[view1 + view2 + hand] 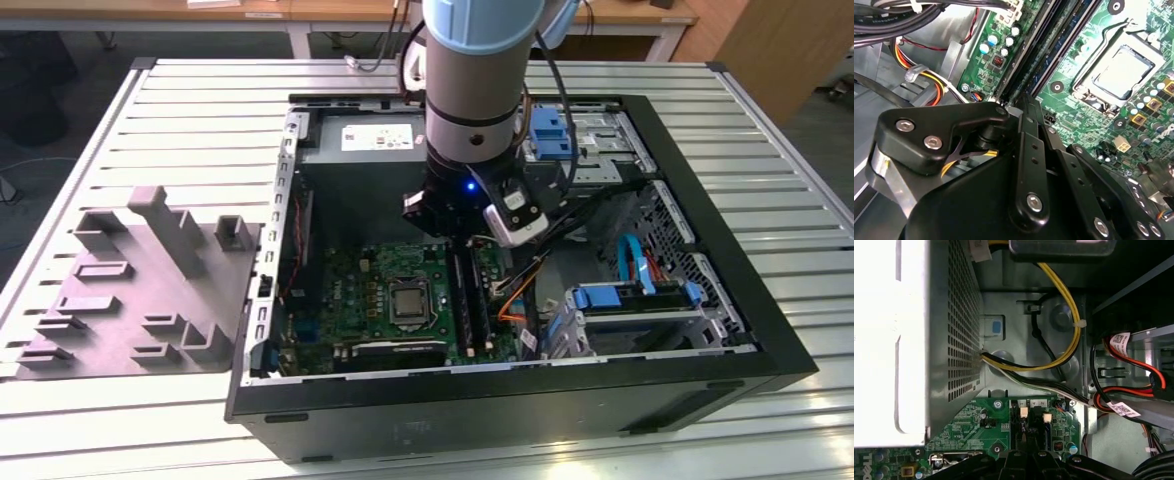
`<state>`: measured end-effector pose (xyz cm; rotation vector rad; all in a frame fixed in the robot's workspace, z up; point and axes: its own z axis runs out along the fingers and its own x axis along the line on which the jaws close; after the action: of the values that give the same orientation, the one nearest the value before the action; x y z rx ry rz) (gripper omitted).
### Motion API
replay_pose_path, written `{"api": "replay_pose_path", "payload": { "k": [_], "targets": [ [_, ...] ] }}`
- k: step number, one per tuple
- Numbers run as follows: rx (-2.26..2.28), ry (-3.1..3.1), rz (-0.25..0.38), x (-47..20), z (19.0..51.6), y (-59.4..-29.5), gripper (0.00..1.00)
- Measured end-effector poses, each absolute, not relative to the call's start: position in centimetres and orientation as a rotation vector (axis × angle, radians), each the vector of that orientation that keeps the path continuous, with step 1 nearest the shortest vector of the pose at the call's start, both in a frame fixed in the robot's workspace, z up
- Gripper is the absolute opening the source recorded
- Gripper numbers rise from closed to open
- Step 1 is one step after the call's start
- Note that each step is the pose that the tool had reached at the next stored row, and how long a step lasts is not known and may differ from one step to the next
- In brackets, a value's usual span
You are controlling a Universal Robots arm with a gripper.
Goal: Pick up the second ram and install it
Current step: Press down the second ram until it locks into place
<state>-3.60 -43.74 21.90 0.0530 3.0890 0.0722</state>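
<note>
Beneath the case [534, 400], slatted table [200, 120].

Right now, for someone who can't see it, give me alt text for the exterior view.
A robot arm reaches down into an open computer case lying on a slatted metal table, its gripper just above the black memory slots on the green motherboard. A grey moulded holder sits at the exterior view's left.

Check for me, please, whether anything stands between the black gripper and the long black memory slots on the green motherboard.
Nothing visible does. The black gripper hangs right above the long black memory slots; the yellow and orange cables lie off to one side. The memory stick itself I cannot make out.
</note>
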Motion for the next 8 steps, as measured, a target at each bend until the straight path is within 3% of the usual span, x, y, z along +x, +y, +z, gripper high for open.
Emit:
{"api": "replay_pose_path", "payload": {
  "k": [8],
  "targets": [
    [0.053, 3.089, 0.073, -3.6, 21.75, -43.73, 0.11]
  ]
}}
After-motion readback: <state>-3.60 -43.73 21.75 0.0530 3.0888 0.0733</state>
